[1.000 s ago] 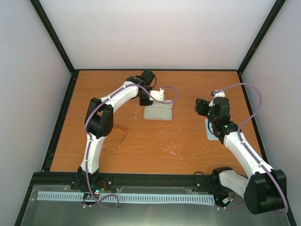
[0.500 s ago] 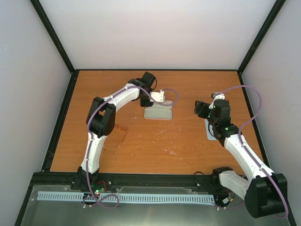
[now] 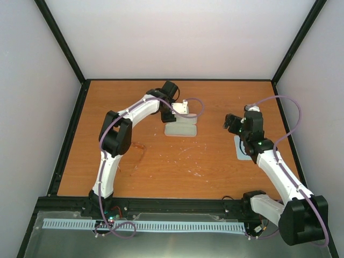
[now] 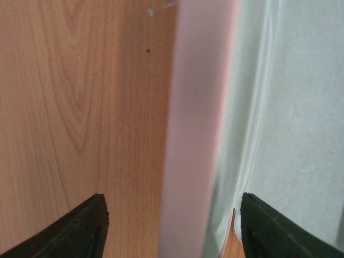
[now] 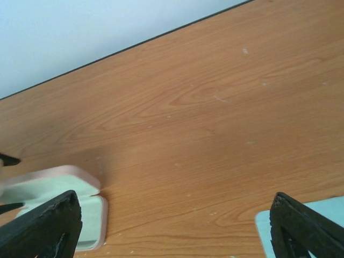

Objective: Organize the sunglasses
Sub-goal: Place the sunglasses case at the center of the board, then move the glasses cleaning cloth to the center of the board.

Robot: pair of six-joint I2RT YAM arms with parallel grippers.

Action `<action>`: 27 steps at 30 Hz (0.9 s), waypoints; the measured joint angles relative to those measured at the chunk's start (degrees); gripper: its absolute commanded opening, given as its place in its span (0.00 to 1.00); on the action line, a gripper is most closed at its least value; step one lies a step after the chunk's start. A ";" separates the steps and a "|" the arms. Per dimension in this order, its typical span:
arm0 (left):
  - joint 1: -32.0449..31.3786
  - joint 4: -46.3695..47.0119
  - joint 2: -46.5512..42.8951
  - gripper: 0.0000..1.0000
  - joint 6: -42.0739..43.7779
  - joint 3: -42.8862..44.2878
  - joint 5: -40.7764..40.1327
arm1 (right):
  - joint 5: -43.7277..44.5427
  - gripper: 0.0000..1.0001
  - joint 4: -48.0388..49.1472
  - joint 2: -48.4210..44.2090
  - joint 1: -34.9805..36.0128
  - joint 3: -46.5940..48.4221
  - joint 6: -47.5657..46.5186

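Observation:
The pale pink case (image 3: 180, 129) lies open at the back middle of the table, its lid (image 4: 196, 134) standing up. My left gripper (image 3: 181, 107) (image 4: 172, 231) is open, its jaws straddling the lid's edge without touching it. A faint amber-brown shape, apparently the sunglasses (image 3: 137, 146), lies on the table beside the left arm. My right gripper (image 3: 229, 122) (image 5: 174, 228) hangs open and holds nothing above bare wood. It is to the right of the case (image 5: 54, 196).
A flat light blue cloth (image 3: 242, 148) (image 5: 264, 236) lies under the right wrist near the table's right side. Black frame rails edge the table, and white walls stand behind and at both sides.
My left gripper has opened and let go of the lid, which stays upright. My right gripper has opened wider and shifted slightly.

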 measured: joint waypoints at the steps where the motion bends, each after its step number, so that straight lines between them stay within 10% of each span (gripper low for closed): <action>1: 0.00 -0.04 0.00 0.73 -0.42 0.31 0.24 | 0.70 0.82 -0.85 0.42 -0.33 0.57 0.39; 8: 0.04 2.25 -1.31 0.76 -6.29 1.05 2.12 | 3.96 0.49 -10.58 5.51 -7.34 6.21 4.52; 12: 0.04 7.28 -4.92 0.77 -10.23 -0.76 1.20 | 3.96 0.03 -16.59 10.45 -10.12 10.62 4.13; 27: 2.45 20.48 -14.58 0.77 -21.53 -1.99 6.08 | -2.91 0.03 -32.83 26.14 -11.06 9.60 2.97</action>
